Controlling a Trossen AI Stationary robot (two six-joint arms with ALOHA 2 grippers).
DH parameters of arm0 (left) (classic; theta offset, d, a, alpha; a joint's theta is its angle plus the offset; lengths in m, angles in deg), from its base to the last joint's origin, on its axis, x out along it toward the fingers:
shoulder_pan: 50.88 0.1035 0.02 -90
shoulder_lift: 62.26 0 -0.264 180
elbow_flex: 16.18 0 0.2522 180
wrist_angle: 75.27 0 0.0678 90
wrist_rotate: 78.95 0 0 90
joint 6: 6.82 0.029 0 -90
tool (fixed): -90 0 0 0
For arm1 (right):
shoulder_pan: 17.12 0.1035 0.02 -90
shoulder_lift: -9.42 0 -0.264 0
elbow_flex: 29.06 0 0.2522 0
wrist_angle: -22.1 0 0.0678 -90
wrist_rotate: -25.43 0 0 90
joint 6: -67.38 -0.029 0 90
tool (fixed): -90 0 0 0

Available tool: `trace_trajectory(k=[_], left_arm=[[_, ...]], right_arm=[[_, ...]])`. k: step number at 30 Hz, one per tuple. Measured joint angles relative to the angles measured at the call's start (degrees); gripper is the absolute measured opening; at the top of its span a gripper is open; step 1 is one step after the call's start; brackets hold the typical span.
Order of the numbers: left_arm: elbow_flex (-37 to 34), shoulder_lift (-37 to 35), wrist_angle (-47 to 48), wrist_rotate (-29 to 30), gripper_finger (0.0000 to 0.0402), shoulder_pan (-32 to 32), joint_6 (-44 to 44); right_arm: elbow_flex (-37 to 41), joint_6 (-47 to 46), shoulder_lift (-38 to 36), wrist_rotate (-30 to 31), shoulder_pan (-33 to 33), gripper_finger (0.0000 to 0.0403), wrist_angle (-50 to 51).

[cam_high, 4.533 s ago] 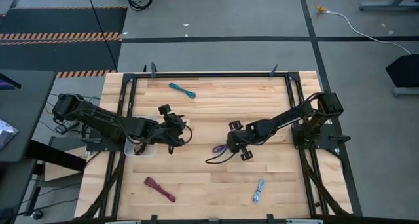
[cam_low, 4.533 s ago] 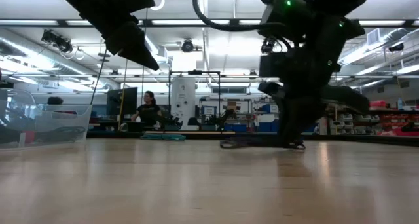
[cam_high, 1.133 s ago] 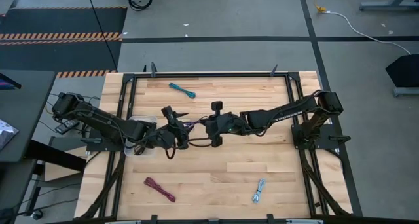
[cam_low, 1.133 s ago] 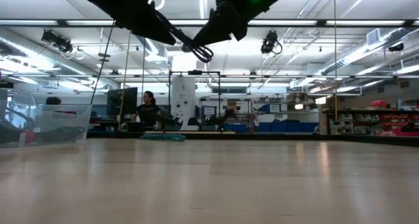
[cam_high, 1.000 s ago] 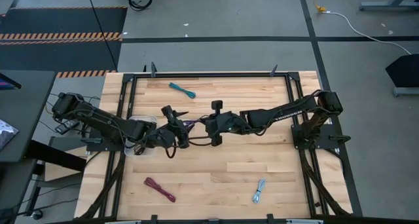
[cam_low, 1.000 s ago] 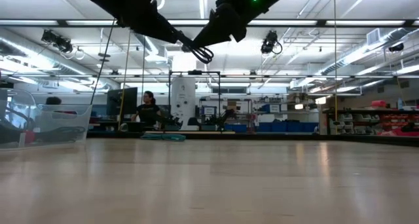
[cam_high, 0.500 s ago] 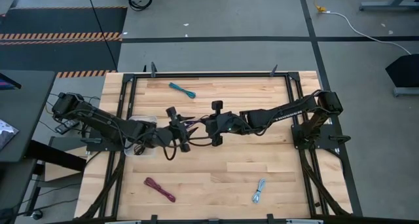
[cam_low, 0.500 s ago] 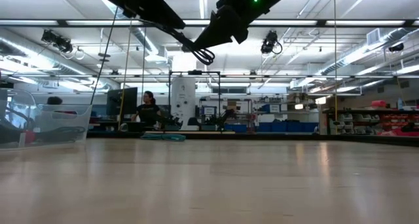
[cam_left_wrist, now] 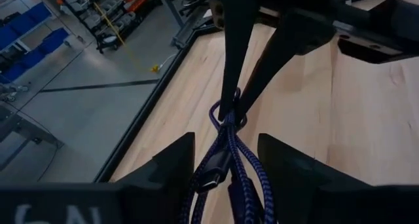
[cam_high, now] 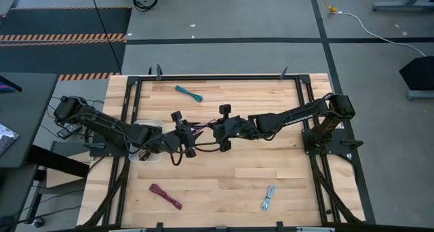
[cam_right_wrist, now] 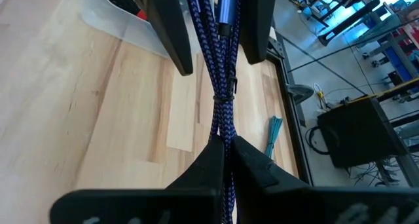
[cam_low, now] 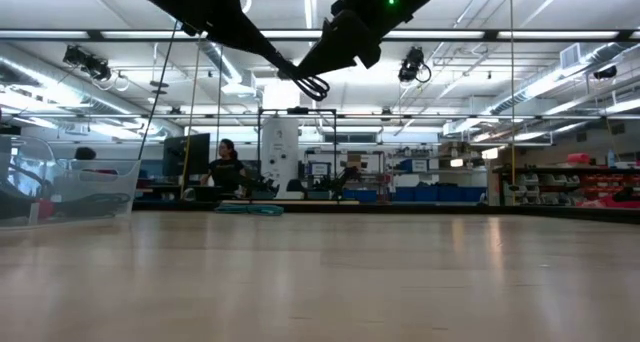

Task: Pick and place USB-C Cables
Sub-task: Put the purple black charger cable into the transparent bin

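The purple USB-C cable (cam_high: 199, 130) hangs in the air over the table's middle, between my two grippers. My right gripper (cam_right_wrist: 226, 143) comes from the table's right and is shut on it. My left gripper (cam_left_wrist: 226, 145) comes from the left, open, one finger on each side of the cable's plug end (cam_left_wrist: 213, 177). The teal cable (cam_high: 188, 93) lies at the far edge. The maroon cable (cam_high: 165, 196) and the pale blue-grey cable (cam_high: 269, 197) both lie at the near edge. My right gripper pinches the purple bundle's looped end (cam_left_wrist: 227, 114) between its two fingertips (cam_right_wrist: 211, 160). The fingers come from the table's right, slanting down, and lie along the bundle. The bundle is lifted clear and reaches out toward my left gripper. My left gripper's fingers (cam_right_wrist: 171, 34) flank the plug end; I cannot tell whether they touch it.
A clear plastic tub (cam_high: 145, 142) stands under my left arm at the table's left, also seen as a clear plastic tub (cam_low: 70, 187) in the low view. Black frame rails (cam_high: 132, 103) run along the table's sides. A person sits in the room beyond.
My left gripper's fingers have opened a little around the purple cable's plug end, and its wrist has turned slightly. My right gripper has risen and moved sideways, holding the cable in the air.
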Motion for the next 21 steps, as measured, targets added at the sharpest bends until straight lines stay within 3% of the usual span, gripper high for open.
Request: trace_trajectory(k=[8,12,16,21], left_arm=[[0.0,0.0,0.0,0.0,0.0166,0.0,0.3],[0.0,0.0,0.7,-1.3,0.0118,0.0,0.5],[0.0,-0.1,0.7,-1.0,0.0034,0.1,0.9],[1.4,-0.1,2.0,0.8,0.0031,0.1,0.7]], right_arm=[[0.0,0.0,0.0,0.0,0.0,0.002,0.0],[0.0,0.0,0.0,0.0,0.0,0.0021,0.0],[0.0,0.0,0.0,0.0,0.0,0.0024,0.0],[0.0,0.0,0.0,0.2,0.0,0.0039,-0.4]])
